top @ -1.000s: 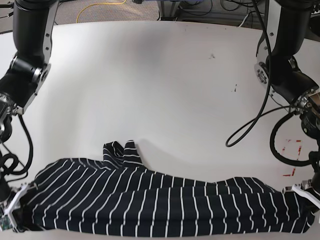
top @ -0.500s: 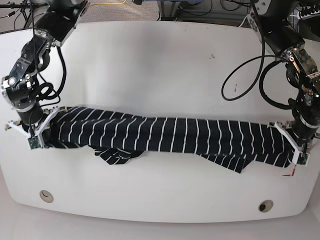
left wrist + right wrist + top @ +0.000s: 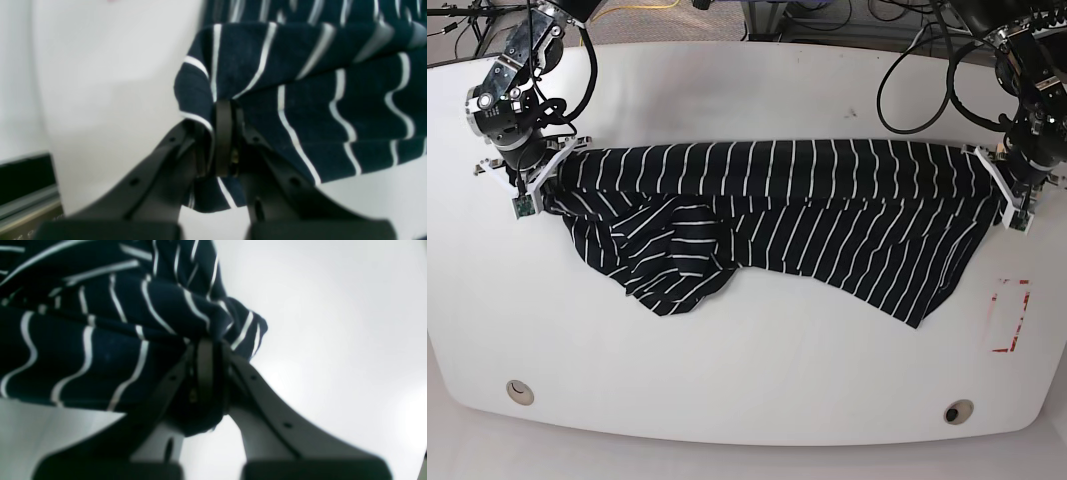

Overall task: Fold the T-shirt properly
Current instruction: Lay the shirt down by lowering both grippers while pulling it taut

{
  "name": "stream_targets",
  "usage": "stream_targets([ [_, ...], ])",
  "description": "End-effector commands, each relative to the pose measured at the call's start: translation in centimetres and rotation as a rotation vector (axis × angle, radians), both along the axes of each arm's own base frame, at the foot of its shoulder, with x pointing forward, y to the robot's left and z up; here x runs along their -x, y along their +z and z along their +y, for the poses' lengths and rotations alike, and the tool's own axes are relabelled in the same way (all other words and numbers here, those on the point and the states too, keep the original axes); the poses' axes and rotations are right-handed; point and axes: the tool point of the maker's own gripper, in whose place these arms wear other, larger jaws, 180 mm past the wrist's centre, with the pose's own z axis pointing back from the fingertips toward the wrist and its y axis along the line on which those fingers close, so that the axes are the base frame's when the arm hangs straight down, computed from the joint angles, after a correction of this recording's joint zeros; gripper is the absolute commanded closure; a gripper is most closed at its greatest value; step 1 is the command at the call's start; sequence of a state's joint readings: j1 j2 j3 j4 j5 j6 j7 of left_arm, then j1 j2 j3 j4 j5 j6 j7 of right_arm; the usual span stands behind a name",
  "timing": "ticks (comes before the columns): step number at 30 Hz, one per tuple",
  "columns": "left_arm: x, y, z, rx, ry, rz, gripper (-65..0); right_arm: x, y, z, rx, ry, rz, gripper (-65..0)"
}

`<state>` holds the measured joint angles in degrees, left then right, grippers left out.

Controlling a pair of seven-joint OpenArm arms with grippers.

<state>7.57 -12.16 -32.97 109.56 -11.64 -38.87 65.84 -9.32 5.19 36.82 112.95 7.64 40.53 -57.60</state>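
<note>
White tabletop [image 3: 757, 90], rounded at the corners, matt and mostly bare, with a few small dark specks [image 3: 851, 112] toward the far right. Two round inset holes [image 3: 519, 391] sit near the front edge, and a red rectangular outline [image 3: 1009, 316] is marked at the right. Beyond the far edge lie grey floor, black cables and a yellow cable [image 3: 632, 8].

T-shirt [image 3: 777, 215]: stretched across the middle of the table between both arms, upper edge taut, lower part sagging in folds onto the surface.

Left gripper [image 3: 224, 133]: jaws closed, pinching a bunched corner of the cloth. Right gripper [image 3: 208, 370]: jaws closed on the opposite corner likewise.
</note>
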Motion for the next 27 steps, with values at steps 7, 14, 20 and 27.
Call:
stream_targets([
  [7,3.3,-1.5,1.0,-0.036,0.01,0.08,0.0,2.1,-0.9,0.1,0.004,-0.013,0.034,0.0],
  [14,5.3,-2.7,1.1,-0.039,0.007,0.141,0.0,3.7,-2.1,0.7,-0.015,-0.015,0.078,0.0],
  [20,5.4,-2.9,0.9,-0.037,0.005,0.15,-16.5,3.9,-2.5,1.2,-0.032,-0.021,0.083,0.0],
  [27,5.0,-3.1,0.0,-0.03,-0.023,0.154,-47.6,3.6,-2.4,1.3,-0.034,-0.021,0.075,0.0],
])
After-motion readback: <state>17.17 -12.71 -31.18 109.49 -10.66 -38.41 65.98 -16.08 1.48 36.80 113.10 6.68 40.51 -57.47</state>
